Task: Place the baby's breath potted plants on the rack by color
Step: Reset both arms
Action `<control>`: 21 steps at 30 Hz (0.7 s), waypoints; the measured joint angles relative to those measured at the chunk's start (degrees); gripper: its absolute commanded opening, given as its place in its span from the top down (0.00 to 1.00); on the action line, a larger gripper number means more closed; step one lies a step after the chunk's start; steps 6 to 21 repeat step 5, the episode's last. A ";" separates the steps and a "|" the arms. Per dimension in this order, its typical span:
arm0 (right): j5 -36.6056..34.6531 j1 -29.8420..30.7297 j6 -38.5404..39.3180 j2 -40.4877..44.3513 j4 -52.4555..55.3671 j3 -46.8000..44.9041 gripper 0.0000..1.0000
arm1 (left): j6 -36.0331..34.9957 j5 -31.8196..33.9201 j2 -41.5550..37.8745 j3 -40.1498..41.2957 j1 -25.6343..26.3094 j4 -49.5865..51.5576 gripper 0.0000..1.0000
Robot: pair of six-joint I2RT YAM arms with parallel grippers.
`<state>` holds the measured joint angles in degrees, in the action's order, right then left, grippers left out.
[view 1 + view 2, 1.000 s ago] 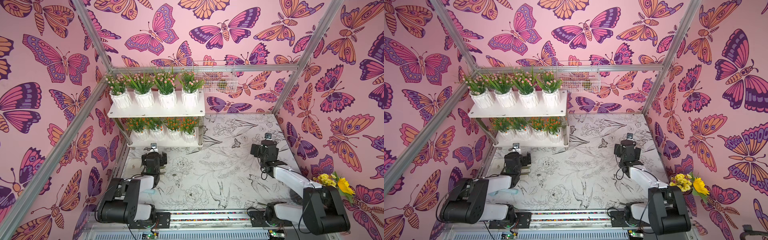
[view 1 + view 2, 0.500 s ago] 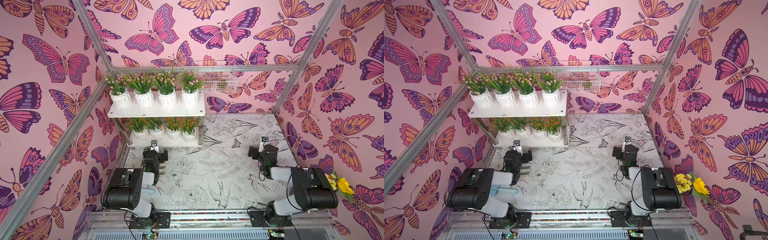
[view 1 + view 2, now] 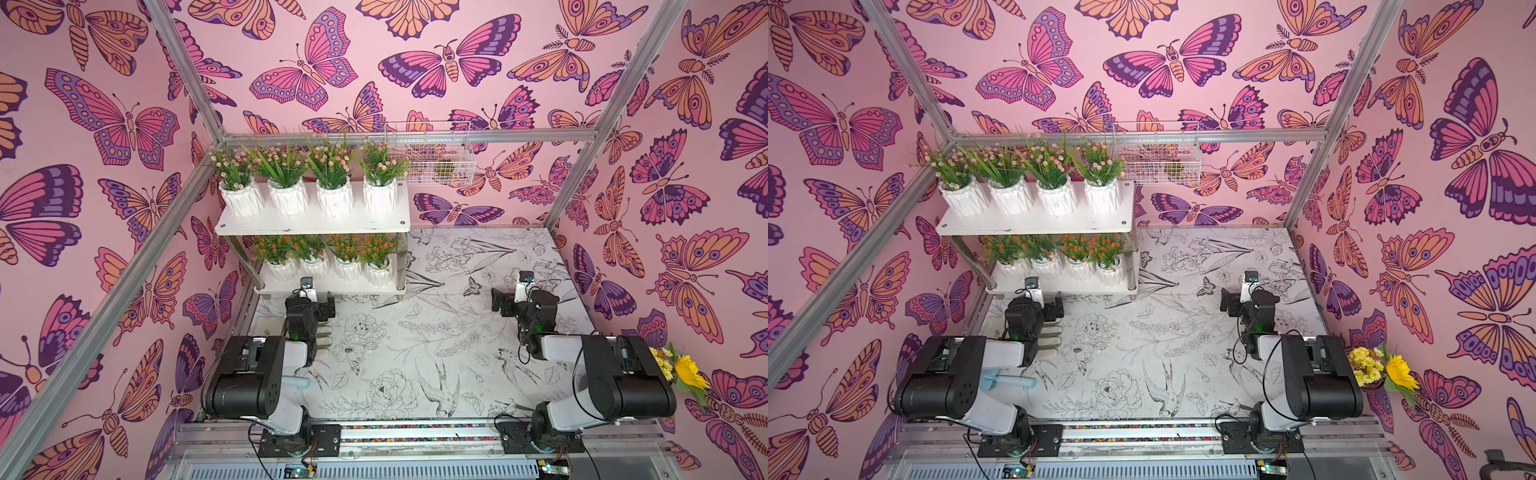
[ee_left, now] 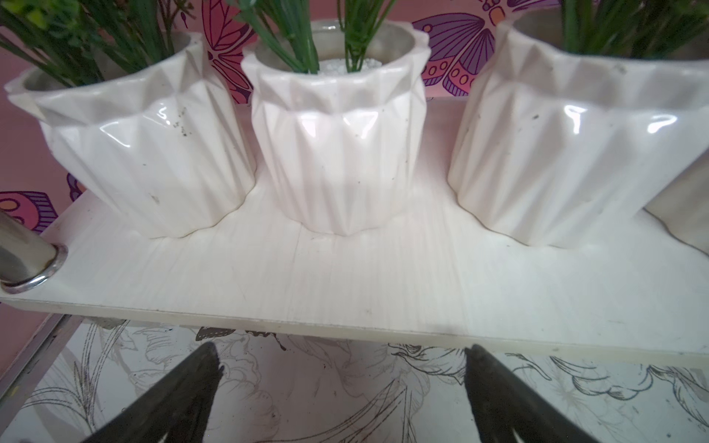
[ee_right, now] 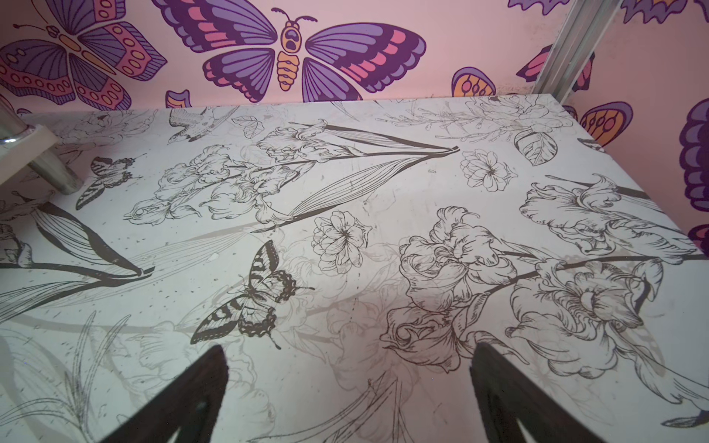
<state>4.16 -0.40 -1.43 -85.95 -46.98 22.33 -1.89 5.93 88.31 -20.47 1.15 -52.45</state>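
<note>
left gripper (image 4: 344,356) spread wide, empty, front edge of the rack (image 4: 345,291) just ahead, right gripper (image 5: 349,354) likewise wide, table (image 5: 383,184) running ahead to the wall (image 5: 479,38)

Pink plants (image 3: 309,185) atop rack (image 3: 316,225), orange ones (image 3: 328,257) below

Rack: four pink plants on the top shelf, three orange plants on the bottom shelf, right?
No: the rack holds four orange plants on its bottom shelf, not three; both top views show it. Four pink plants on top is right.
</note>
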 measured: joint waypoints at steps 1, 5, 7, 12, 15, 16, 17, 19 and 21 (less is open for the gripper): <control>0.02 0.00 0.00 0.00 0.00 0.00 0.01 | 0.00 0.00 0.00 0.00 0.00 0.04 0.00; 0.22 0.00 0.00 0.00 0.00 0.00 0.01 | 0.00 0.00 0.00 0.00 0.00 0.00 0.00; 0.22 0.00 0.00 0.00 0.00 0.00 0.01 | 0.00 0.00 0.00 0.00 0.00 0.00 0.00; 0.22 0.00 0.00 0.00 0.00 0.00 0.01 | 0.00 0.00 0.00 0.00 0.00 0.00 0.00; 0.22 0.00 0.00 0.00 0.00 0.00 0.01 | 0.00 0.00 0.00 0.00 0.00 0.00 0.00; 0.22 0.00 0.00 0.00 0.00 0.00 0.01 | 0.00 0.00 0.00 0.00 0.00 0.00 0.00; 0.22 0.00 0.00 0.00 0.00 0.00 0.01 | 0.00 0.00 0.00 0.00 0.00 0.00 0.00; 0.22 0.00 0.00 0.00 0.00 0.00 0.01 | 0.00 0.00 0.00 0.00 0.00 0.00 0.00; 0.22 0.00 0.00 0.00 0.00 0.00 0.01 | 0.00 0.00 0.00 0.00 0.00 0.00 0.00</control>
